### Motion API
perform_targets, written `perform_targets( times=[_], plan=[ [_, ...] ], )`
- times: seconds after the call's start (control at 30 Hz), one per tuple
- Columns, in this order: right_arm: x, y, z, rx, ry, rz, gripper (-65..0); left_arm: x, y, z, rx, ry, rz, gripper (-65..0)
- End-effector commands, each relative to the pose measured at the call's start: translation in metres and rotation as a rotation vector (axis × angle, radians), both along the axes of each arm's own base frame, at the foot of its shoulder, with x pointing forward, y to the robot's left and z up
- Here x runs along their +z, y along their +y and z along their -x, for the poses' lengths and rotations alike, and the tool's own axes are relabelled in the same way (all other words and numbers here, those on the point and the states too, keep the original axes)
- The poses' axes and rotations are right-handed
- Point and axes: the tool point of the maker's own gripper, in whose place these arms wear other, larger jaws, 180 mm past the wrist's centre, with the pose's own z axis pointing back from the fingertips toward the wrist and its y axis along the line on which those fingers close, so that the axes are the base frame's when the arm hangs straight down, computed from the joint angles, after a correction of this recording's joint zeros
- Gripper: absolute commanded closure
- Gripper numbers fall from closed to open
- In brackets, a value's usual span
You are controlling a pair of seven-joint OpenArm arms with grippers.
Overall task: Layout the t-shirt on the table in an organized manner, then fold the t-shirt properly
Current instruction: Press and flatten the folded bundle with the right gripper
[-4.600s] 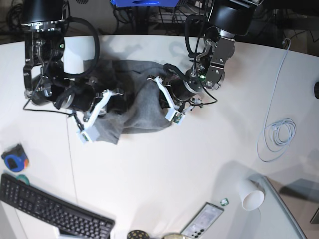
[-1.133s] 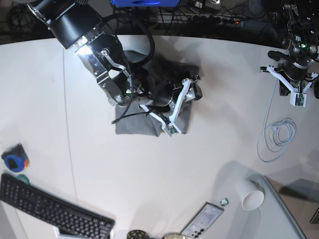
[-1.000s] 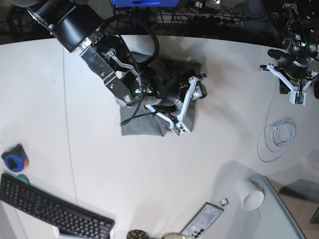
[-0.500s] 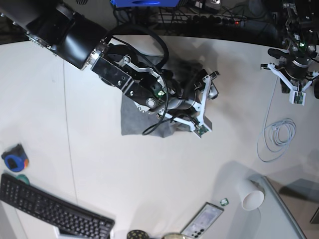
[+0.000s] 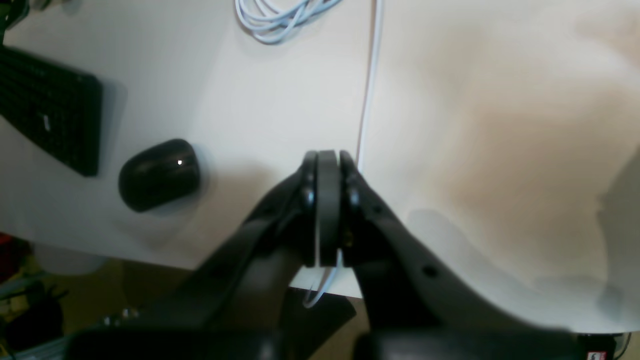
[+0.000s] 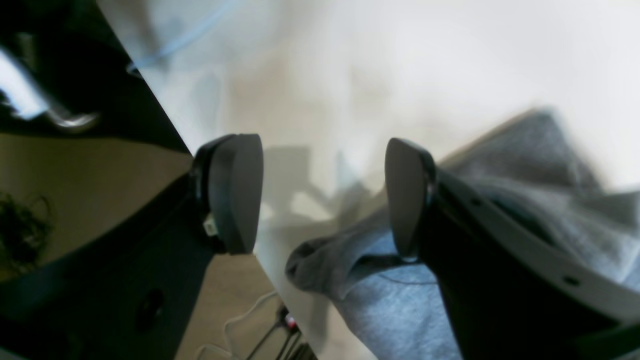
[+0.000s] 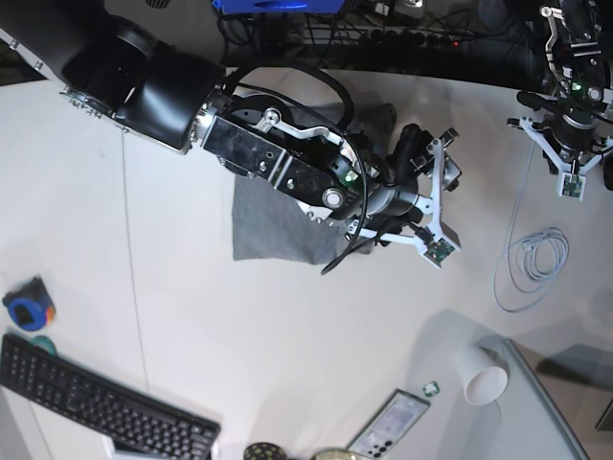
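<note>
White table (image 7: 287,335) under a dark cable-strewn back edge, clutter pushed toward its near rim: keyboard (image 7: 96,402), paper cup (image 7: 484,376), phone (image 7: 391,426), coiled white cable (image 7: 536,259). The t-shirt (image 7: 278,225) sits near table centre as a compact grey bundle, roughly squared on its visible side, its long axis hard to call since the right arm covers much of it. Right gripper (image 7: 436,206) reaches out past the shirt's cable-facing side, jaws spread wide with nothing between them; in the right wrist view the pads (image 6: 235,195) frame bare table, and the shirt's bunched edge (image 6: 340,260) lies below and behind the tips, toward the arm's own body. So the cloth is back along the reach from this pincer, not ahead of it. Left gripper (image 7: 572,158) hangs well apart from the shirt, above the coiled cable, jaws pressed together on nothing; its wrist view shows the shut tips (image 5: 327,200) over bare table beside a black mouse (image 5: 159,174). Right arm is clearly nearer. Judgement: any further work on the shirt likely means drawing the right pincer back over the bundle's edge, or bringing the left across.
</note>
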Motion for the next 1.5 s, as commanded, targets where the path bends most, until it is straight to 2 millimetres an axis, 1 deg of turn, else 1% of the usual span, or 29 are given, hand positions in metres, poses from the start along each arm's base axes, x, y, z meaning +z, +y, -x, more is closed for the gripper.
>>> perform_targets(
  times=[0.0, 0.03, 0.07, 0.1, 0.17, 0.2, 0.23, 0.33, 0.37, 0.4, 0.43, 0.5, 0.53, 0.57, 0.7, 0.8, 0.87, 0.93, 1.0, 1.07, 1.13, 1.2, 1.23, 1.27, 1.3, 1.37, 1.47],
  plan=[
    [0.024, 0.007, -0.001, 0.025, -0.038, -0.063, -36.3, 0.003, 0.010, 0.001, 0.008, -0.004, -0.023, 0.0],
    [0.029, 0.002, 0.003, 0.034, -0.048, -0.072, -36.3, -0.001, 0.015, 0.005, 0.025, 0.009, -0.021, 0.0],
    [0.037, -0.003, 0.006, 0.041, -0.059, -0.082, -36.2, -0.002, 0.025, 0.010, 0.052, 0.015, -0.024, 0.0],
    [0.036, -0.013, 0.010, 0.042, -0.058, -0.076, -36.0, -0.003, 0.033, 0.016, 0.078, 0.021, -0.026, 0.0],
    [0.034, -0.041, -0.004, -0.056, -0.050, -0.068, -35.6, -0.006, 0.045, 0.025, 0.119, 0.031, -0.027, 0.0],
    [0.028, -0.056, -0.011, -0.121, -0.032, -0.060, -33.2, -0.006, 0.050, 0.029, 0.131, 0.032, -0.031, 0.0],
    [0.025, -0.069, -0.022, -0.182, -0.026, -0.059, -28.5, -0.003, 0.055, 0.029, 0.138, 0.013, -0.037, 0.0],
    [0.007, -0.108, -0.047, -0.314, -0.034, -0.042, -6.9, 0.001, 0.065, 0.038, 0.149, -0.018, -0.051, 0.0],
    [0.001, -0.118, -0.053, -0.351, -0.032, -0.035, -1.7, 0.003, 0.066, 0.039, 0.148, -0.023, -0.054, 0.0],
    [-0.008, -0.127, -0.059, -0.376, -0.030, -0.017, 0.0, 0.003, 0.065, 0.040, 0.146, -0.024, -0.055, 0.0],
    [-0.016, -0.134, -0.063, -0.397, -0.021, 0.003, -0.3, 0.002, 0.065, 0.040, 0.146, -0.023, -0.054, 0.0],
    [-0.032, -0.141, -0.065, -0.417, 0.003, 0.038, -1.2, 0.000, 0.065, 0.041, 0.149, -0.019, -0.051, 0.0],
    [-0.037, -0.141, -0.064, -0.412, 0.012, 0.047, -1.2, 0.000, 0.065, 0.041, 0.149, -0.019, -0.051, 0.0],
    [-0.038, -0.135, -0.062, -0.398, 0.018, 0.039, -1.2, 0.000, 0.065, 0.042, 0.148, -0.018, -0.049, 0.0],
    [-0.042, -0.101, -0.054, -0.345, 0.063, 0.002, -1.2, 0.001, 0.062, 0.038, 0.141, -0.024, -0.048, 0.0],
    [-0.045, -0.078, -0.060, -0.337, 0.086, -0.001, -1.2, 0.002, 0.062, 0.036, 0.139, -0.028, -0.048, 0.0],
    [-0.041, -0.061, -0.064, -0.323, 0.093, -0.016, -1.1, 0.002, 0.062, 0.036, 0.139, -0.028, -0.048, 0.0],
    [-0.032, -0.046, -0.071, -0.307, 0.069, -0.038, -1.1, 0.001, 0.062, 0.036, 0.140, -0.027, -0.047, 0.0],
    [-0.030, -0.032, -0.076, -0.270, 0.034, -0.024, -1.1, 0.000, 0.062, 0.037, 0.141, -0.026, -0.046, 0.0],
    [-0.031, -0.023, -0.072, -0.232, 0.021, -0.005, -1.1, 0.000, 0.062, 0.037, 0.142, -0.025, -0.046, 0.0],
    [-0.022, -0.015, -0.065, -0.199, 0.005, -0.020, -0.9, 0.000, 0.062, 0.037, 0.141, -0.026, -0.046, 0.0],
    [-0.020, -0.026, -0.051, -0.180, 0.018, -0.017, -0.9, 0.000, 0.063, 0.037, 0.142, -0.027, -0.046, 0.0],
    [-0.015, -0.030, -0.041, -0.161, 0.024, -0.025, -0.9, 0.000, 0.063, 0.037, 0.144, -0.027, -0.047, 0.0],
    [-0.015, -0.036, -0.029, -0.147, 0.039, -0.021, -1.1, 0.000, 0.063, 0.037, 0.144, -0.027, -0.047, 0.0],
    [-0.016, -0.042, -0.023, -0.140, 0.044, -0.019, -1.1, 0.000, 0.063, 0.037, 0.144, -0.027, -0.047, 0.0],
    [-0.028, -0.052, -0.005, -0.141, 0.080, -0.005, -1.1, 0.001, 0.064, 0.037, 0.143, -0.027, -0.048, 0.0],
    [-0.054, -0.061, 0.012, -0.153, 0.140, 0.039, -1.1, 0.001, 0.063, 0.036, 0.142, -0.028, -0.047, 0.0]
  ],
)
